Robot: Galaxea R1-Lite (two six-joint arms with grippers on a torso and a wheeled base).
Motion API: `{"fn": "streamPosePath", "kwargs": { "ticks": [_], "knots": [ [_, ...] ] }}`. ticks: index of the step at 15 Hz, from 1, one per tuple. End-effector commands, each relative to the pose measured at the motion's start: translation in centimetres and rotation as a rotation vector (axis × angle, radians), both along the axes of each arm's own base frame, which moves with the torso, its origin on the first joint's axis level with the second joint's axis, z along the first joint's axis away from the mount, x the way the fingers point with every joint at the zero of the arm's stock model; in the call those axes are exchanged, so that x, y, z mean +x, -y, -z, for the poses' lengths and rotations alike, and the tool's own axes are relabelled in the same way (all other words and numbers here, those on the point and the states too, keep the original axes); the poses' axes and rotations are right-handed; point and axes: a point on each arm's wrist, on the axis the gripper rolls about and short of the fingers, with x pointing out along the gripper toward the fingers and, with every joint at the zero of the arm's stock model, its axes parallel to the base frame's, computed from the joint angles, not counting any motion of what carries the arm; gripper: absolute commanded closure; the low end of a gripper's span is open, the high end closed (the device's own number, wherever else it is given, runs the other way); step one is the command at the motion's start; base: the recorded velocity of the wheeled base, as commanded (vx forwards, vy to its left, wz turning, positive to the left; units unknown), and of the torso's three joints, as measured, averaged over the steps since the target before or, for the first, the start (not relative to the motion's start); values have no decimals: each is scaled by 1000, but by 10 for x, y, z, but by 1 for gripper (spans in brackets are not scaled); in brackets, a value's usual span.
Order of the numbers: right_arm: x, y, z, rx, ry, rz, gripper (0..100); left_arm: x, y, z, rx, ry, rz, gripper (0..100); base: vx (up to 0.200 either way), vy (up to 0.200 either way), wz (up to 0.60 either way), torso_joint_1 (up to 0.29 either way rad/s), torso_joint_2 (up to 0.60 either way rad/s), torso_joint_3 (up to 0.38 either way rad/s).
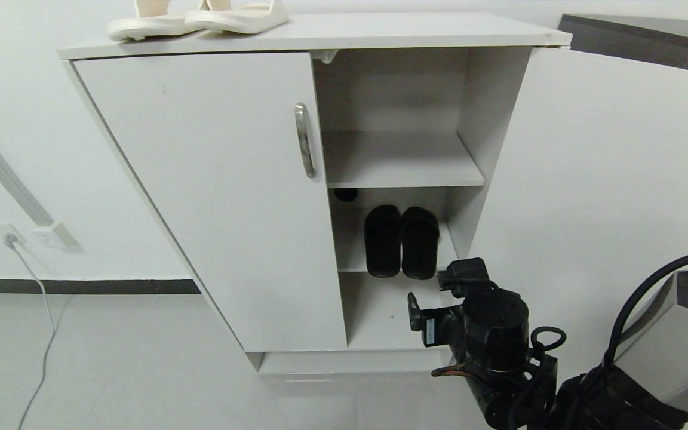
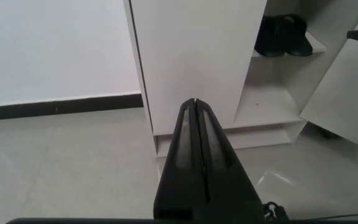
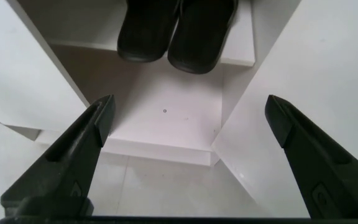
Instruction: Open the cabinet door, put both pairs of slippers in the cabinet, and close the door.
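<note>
With the right door open, the black slippers sit side by side on the cabinet's middle shelf, the cream slippers lie on its top, the right jaws stand apart before the bottom compartment, and the left jaws are pressed together low over the floor.

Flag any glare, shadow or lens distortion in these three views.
Head view: wide-angle bend, the cabinet's sides slant inward toward the floor; its upper compartment sits in shade. Left wrist view: soft glare on floor tiles near the cabinet. Right wrist view: even light, black slippers read as dark shapes.
</note>
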Motion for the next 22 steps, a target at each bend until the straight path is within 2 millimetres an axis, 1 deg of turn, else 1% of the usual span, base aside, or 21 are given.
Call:
{"fn": "streamPosePath", "kwargs": {
  "ticks": [1,7,10,22],
  "knots": [
    [0,-1,3,-6,-6,0,0,0,0,0,1,-1,0,100,0,0,0,2,2,207],
    [1,-1,8,-8,-7,-2,0,0,0,0,-1,-1,0,100,0,0,0,0,2,189],
    [1,-1,8,-8,-7,-2,0,0,0,0,-4,-2,0,100,0,0,0,-1,1,25],
    [-1,1,11,10,14,-2,0,0,0,0,-4,-2,0,100,0,200,0,2,1,5]
  ]
}}
